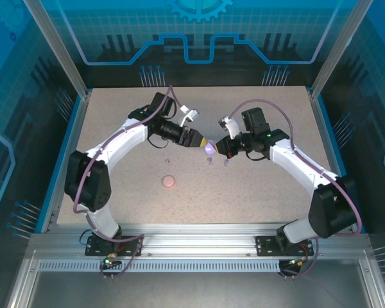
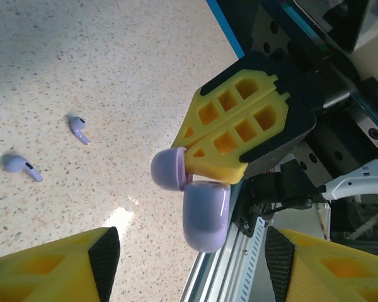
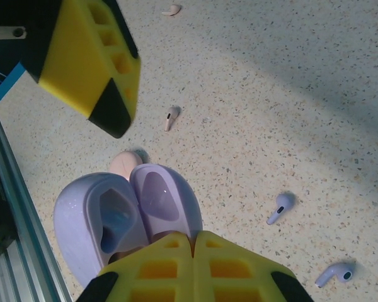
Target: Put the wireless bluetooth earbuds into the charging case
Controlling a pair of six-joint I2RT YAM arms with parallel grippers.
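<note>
Top external view: two arms meet over the middle of the speckled table (image 1: 244, 199), the left gripper (image 1: 201, 139) and the right gripper (image 1: 214, 147) nose to nose. Right wrist view: the right gripper's yellow fingers (image 3: 173, 248) are pressed together on the edge of the purple charging case (image 3: 113, 220), whose lid is hinged open, both halves facing the camera. Left wrist view: the left gripper's fingers (image 2: 57, 267) are spread well apart and hold nothing, with the case hanging ahead of them and touching neither. All four buds lie loose on the table. Two purple earbuds (image 3: 280, 206) rest near each other, close by the grippers. Two pale pinkish earbuds (image 3: 171, 117) lie farther off, well apart from one another. A round pink case (image 1: 169, 182) sits by itself toward the near edge, apart from both arms.
</note>
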